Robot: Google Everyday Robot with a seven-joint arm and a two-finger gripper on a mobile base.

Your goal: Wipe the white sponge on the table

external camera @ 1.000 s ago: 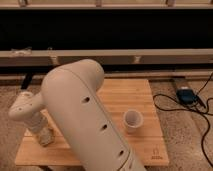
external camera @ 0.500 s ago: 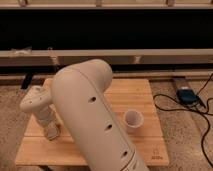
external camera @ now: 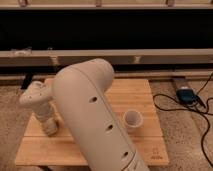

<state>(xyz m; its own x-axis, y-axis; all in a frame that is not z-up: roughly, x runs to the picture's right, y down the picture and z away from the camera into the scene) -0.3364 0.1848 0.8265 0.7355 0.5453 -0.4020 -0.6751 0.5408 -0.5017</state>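
The light-brown wooden table (external camera: 145, 95) fills the middle of the camera view. My thick white arm (external camera: 95, 125) rises from the bottom and hides much of the table's centre. My gripper (external camera: 50, 127) points down at the table's left side, its tip on or just above the wood. A small pale shape at its tip may be the white sponge (external camera: 52, 132); it is mostly hidden by the gripper.
A white cup (external camera: 132, 120) stands upright on the table, right of the arm. A blue device (external camera: 186, 95) with black cables (external camera: 200, 130) lies on the speckled floor at right. A long rail (external camera: 150, 56) and a dark wall run behind the table.
The gripper has slid to the right along the table's left side since one second ago, with little further movement in the last half second. The cup has not moved.
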